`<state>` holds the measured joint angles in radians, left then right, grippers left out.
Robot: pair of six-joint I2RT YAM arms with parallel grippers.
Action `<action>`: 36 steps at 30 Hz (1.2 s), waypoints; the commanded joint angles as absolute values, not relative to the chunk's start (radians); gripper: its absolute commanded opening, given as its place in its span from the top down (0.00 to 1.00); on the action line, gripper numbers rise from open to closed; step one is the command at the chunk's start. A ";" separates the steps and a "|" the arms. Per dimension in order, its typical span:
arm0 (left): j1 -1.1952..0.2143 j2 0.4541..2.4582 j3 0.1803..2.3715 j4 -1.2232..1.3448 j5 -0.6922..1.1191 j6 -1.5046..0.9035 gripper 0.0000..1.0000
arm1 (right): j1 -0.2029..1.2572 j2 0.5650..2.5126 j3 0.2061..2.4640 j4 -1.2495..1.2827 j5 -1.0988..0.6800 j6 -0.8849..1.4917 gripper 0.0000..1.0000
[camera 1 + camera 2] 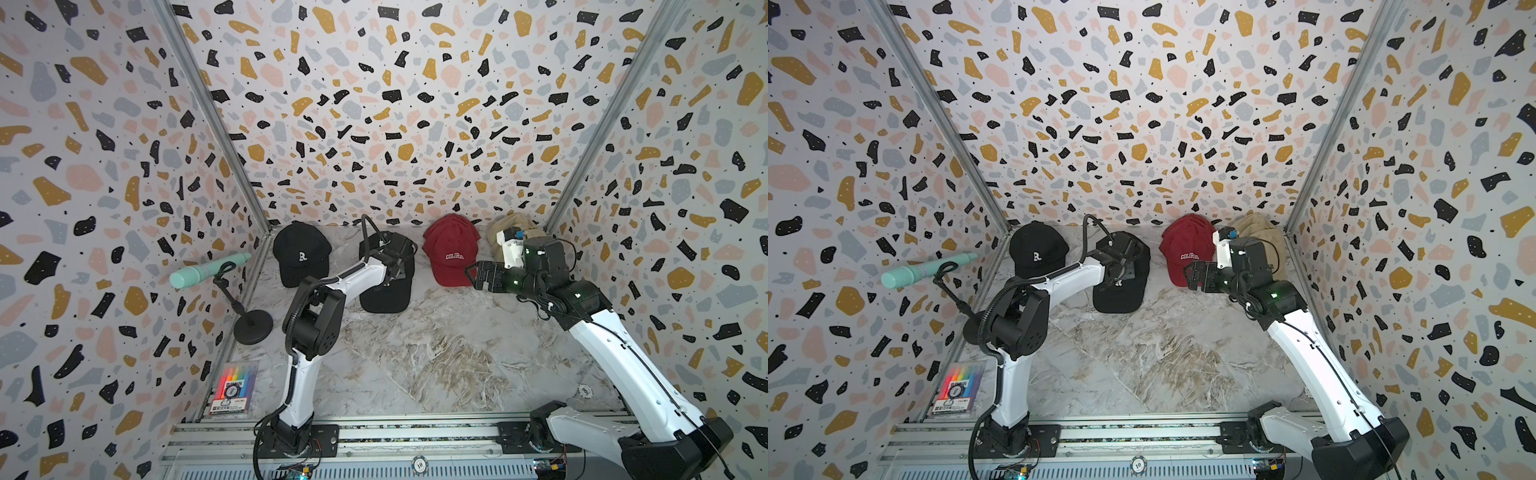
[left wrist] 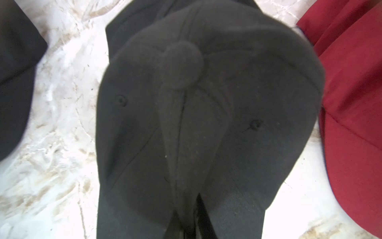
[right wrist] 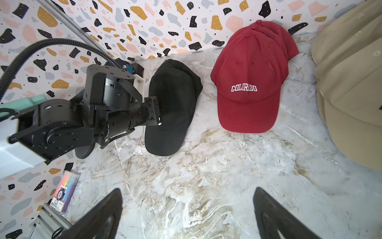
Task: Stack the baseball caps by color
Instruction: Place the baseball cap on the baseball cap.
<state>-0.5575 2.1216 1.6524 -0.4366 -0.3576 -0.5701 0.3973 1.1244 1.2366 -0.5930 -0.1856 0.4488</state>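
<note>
Marble tabletop (image 1: 436,353), terrazzo walls (image 1: 374,83), left gripper (image 2: 189,225) seemingly pinching black cap (image 2: 248,103), right gripper (image 3: 187,190) spread.

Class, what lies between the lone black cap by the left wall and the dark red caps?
A stack of black caps, with the left gripper pinching the top cap's crown. Both top views show it.
</note>
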 commanded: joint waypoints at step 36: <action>-0.503 2.244 1.754 -0.431 -0.276 -0.568 0.61 | 0.399 1.070 1.234 -0.609 -0.153 0.528 0.01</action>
<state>-0.5102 2.2105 1.7229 -0.3969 -0.3069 -0.5861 0.3973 1.0885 1.2156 -0.6090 -0.1654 0.5190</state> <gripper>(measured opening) 0.387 0.991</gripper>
